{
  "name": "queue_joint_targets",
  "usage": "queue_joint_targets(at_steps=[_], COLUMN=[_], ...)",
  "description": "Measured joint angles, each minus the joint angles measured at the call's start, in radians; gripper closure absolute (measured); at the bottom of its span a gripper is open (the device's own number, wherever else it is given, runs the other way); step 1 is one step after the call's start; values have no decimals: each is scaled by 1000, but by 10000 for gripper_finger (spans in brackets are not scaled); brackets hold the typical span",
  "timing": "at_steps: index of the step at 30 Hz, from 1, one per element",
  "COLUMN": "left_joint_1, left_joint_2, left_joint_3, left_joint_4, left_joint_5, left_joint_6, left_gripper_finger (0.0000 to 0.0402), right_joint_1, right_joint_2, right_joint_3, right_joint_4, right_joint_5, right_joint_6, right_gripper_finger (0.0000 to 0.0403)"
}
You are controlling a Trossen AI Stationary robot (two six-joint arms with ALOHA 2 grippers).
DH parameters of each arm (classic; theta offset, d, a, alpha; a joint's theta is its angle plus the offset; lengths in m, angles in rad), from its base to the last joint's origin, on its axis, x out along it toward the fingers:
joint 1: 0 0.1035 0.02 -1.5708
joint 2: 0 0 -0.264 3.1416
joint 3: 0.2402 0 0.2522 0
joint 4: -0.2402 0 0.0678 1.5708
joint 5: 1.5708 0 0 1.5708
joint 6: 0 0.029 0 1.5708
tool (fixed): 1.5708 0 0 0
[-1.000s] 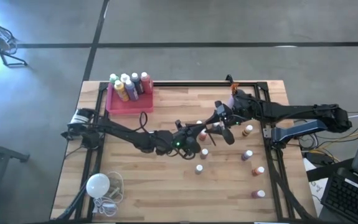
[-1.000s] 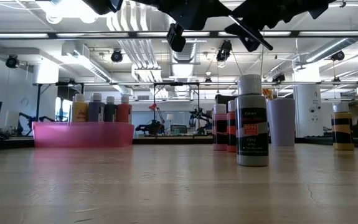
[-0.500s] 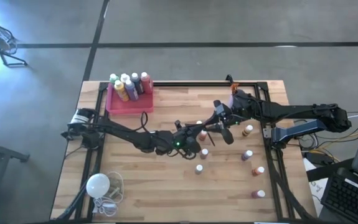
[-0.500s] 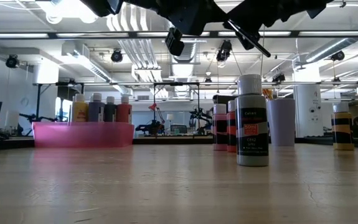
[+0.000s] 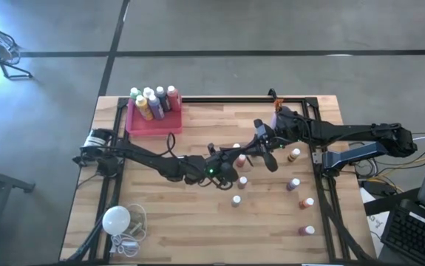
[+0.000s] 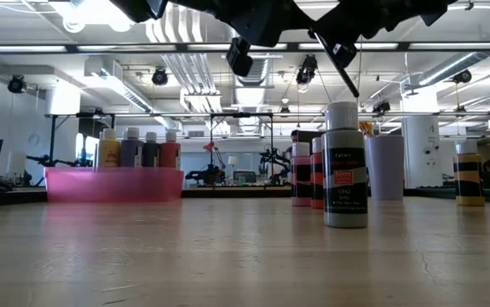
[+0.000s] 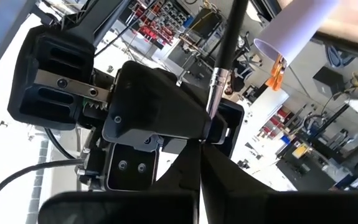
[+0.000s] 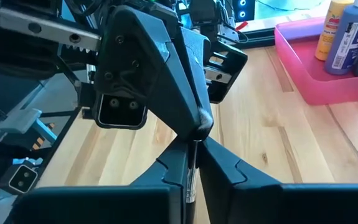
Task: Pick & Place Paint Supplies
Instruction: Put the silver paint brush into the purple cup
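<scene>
A thin dark paintbrush hangs high over the table's middle, with both grippers shut on it tip to tip. My left gripper reaches in from the left and my right gripper from the right. The brush's metal ferrule and dark handle run on past the fingers. A pink tray at the far left holds several white-capped paint bottles. More small bottles stand upright on the wood, right of centre. My left gripper pinches the paintbrush between its two fingertips just short of the ferrule. The fingers come level from the table's left. The brush is lifted clear and slants down past them. My right gripper pinches the same brush between its two fingers, coming from the table's right and slanting a little down. Its tips meet the left gripper's tips. How far back the brush reaches is hidden by the fingers.
A white cup with an orange thing in it stands at the far right, under my right arm. A white round bulb with a cord lies at the near left corner. Black rails frame the tabletop.
My right gripper has shut on the paintbrush that my left gripper holds. In the low view the brush's free end has swung down, and the brush slants more steeply than before. Neither arm has shifted.
</scene>
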Motion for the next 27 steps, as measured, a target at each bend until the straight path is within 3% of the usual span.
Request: queue_joint_targets(at_steps=[8,17,21,27], left_joint_1=[1,-2,0,56], left_joint_2=[0,-22,-58,-99], left_joint_3=[0,0,0,-7], left_joint_4=[-9,-17,-17,-39], left_joint_5=[0,-89,-229,-454], left_joint_6=[-183,-432,-669,-1083], left_gripper_finger=[362,263,222,206], right_joint_1=[0,-1,-10,-53], right_joint_2=[-1,-10,-28,-69], right_joint_3=[0,0,4,42], right_joint_4=[-9,-38,-65,-153], right_joint_5=[1,8,35,241], right_joint_6=[-13,-21,-51,-121], right_gripper_finger=[389,389,389,390])
